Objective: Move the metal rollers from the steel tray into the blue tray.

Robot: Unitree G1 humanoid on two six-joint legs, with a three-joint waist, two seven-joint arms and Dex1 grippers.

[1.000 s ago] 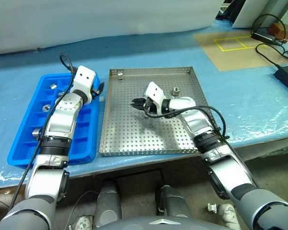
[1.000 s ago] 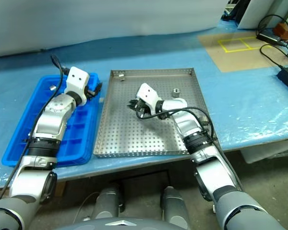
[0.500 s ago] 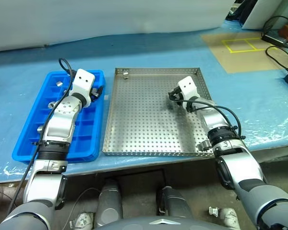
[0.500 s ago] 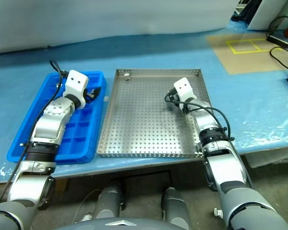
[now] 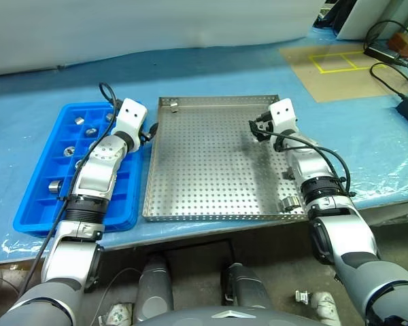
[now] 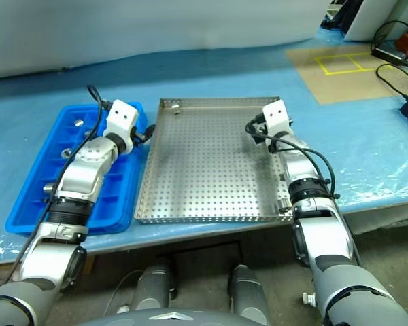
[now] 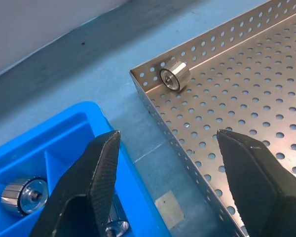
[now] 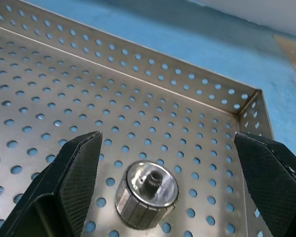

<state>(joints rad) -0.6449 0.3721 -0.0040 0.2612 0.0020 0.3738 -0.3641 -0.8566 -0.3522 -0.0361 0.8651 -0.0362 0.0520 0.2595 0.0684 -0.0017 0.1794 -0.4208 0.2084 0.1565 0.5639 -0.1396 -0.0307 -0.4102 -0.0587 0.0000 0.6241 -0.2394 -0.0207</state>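
- Steel tray (image 5: 211, 197) sits mid-frame on the blue-covered bench (image 5: 367, 136), with the blue tray (image 5: 34, 204) just beside it at centre left
- Right tool (image 8: 172, 187) is spread wide and grasps nothing; one roller (image 8: 147, 193) stands on end on the perforated floor between its fingers (image 8: 69, 182), near the steel tray's upper right corner
- Left tool (image 7: 167, 173) hangs released over the gap between the two trays
- Another roller (image 7: 175, 75) lies on its side in the steel tray's upper left corner, against the rim
- A third roller (image 5: 290, 203) is at the steel tray's lower right corner
- Several rollers (image 5: 55, 186) sit in separate blue tray compartments
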